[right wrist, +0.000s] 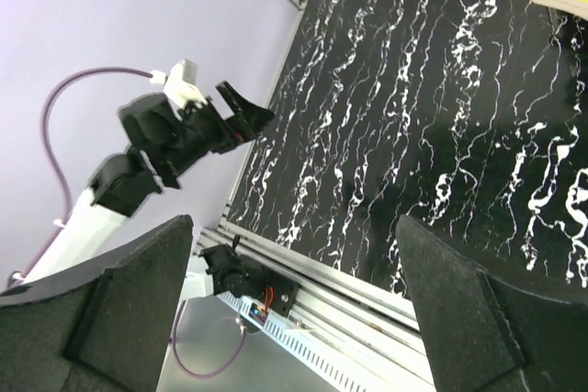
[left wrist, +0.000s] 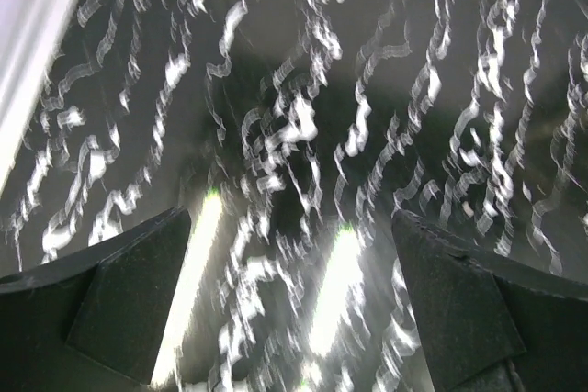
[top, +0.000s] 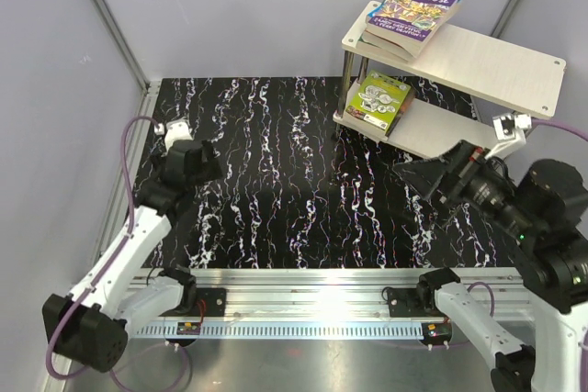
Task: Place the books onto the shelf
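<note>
Right gripper (top: 421, 181): jaws spread wide, nothing held, just in front of the shelf (top: 501, 69). Left gripper (top: 206, 161): wide apart too, empty, well left of the shelf, over the black marbled table (top: 276, 190). Books (top: 411, 16): stacked at the left end of the shelf's top board. Lime-green book (top: 378, 103): on the lower board.

Shelf (top: 496, 66) far right on table (top: 276, 181), books (top: 411, 17) stacked atop, one book (top: 378, 101) below

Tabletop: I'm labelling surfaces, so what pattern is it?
The tabletop is black with white veining, clearest from top external.
</note>
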`<action>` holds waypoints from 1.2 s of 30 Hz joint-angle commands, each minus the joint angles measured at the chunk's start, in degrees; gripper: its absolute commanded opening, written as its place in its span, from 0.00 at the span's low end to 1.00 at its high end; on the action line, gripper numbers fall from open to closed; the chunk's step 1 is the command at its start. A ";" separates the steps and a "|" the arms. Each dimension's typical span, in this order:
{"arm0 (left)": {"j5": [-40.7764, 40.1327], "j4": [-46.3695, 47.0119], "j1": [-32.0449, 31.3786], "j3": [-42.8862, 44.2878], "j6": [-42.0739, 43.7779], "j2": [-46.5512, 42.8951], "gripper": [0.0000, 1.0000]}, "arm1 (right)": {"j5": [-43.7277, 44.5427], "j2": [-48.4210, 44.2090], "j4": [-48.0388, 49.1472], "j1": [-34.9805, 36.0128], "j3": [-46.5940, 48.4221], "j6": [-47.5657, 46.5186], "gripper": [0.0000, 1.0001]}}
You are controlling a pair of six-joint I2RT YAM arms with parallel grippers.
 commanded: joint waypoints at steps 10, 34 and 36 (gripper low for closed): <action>-0.25 57.00 9.16 -33.48 21.06 -6.86 0.99 | -4.01 -14.51 -5.82 0.29 -12.07 5.91 1.00; 18.32 81.04 13.98 -32.33 29.36 13.82 0.99 | -2.78 -9.08 -8.91 0.29 -11.72 3.90 1.00; 20.24 85.65 17.33 -35.67 28.19 15.90 0.99 | -2.87 -9.34 -8.21 0.29 -12.86 3.98 1.00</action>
